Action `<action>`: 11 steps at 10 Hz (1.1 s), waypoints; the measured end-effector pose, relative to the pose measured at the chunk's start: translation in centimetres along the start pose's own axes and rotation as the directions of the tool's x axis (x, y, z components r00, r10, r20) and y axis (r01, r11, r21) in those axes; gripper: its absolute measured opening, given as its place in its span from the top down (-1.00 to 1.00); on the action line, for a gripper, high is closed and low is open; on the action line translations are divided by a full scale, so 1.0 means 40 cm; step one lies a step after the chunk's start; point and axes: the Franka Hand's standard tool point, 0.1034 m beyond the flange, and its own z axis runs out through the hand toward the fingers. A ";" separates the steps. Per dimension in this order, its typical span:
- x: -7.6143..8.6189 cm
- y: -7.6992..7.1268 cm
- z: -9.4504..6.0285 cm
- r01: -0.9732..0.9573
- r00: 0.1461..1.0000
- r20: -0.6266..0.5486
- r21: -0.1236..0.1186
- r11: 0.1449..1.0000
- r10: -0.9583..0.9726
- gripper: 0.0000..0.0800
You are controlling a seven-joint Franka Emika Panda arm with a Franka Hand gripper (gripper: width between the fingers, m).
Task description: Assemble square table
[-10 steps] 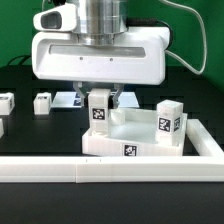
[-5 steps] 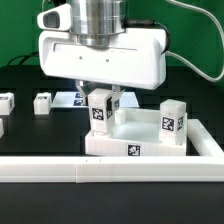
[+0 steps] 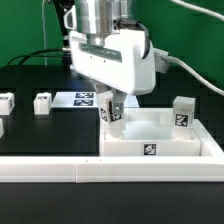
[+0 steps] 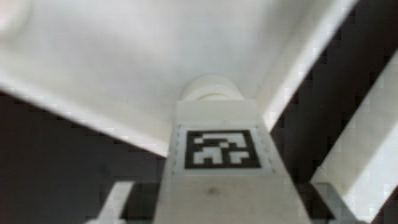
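Observation:
The white square table slab (image 3: 168, 143) lies on the black table with a tag on its near edge. One white tagged leg (image 3: 183, 113) stands in its near right corner. My gripper (image 3: 111, 113) is shut on another leg (image 3: 110, 115), held upright at the slab's near left corner. Whether that leg sits in a socket is hidden. In the wrist view the held leg (image 4: 221, 150) points at the slab (image 4: 125, 50), with my fingers (image 4: 118, 204) on both sides of it. Two loose legs (image 3: 42, 101) (image 3: 5, 100) lie at the exterior view's left.
The long white border rail (image 3: 100, 171) runs along the front and up the right side. The marker board (image 3: 84, 98) lies behind my gripper. Another white piece (image 3: 1, 126) shows at the left edge. A green wall stands behind.
My gripper has turned about its upright axis with the leg in it and shifted to the exterior view's right. The slab and its standing leg have slid right with it.

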 end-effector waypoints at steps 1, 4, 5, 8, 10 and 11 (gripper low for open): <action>-0.002 -0.001 0.001 -0.061 0.998 -0.001 0.001 0.998 0.061 0.27; -0.024 -0.008 0.004 -0.260 0.966 -0.001 -0.002 0.966 0.260 0.27; -0.023 -0.008 0.004 -0.243 0.970 -0.001 -0.002 0.970 0.243 0.27; -0.022 -0.008 0.003 -0.154 0.988 0.004 0.000 0.988 0.154 -0.46; -0.023 -0.010 0.002 0.052 0.999 0.004 0.003 0.999 -0.052 -0.59; -0.022 -0.010 0.002 0.157 0.988 0.004 0.003 0.988 -0.157 -0.61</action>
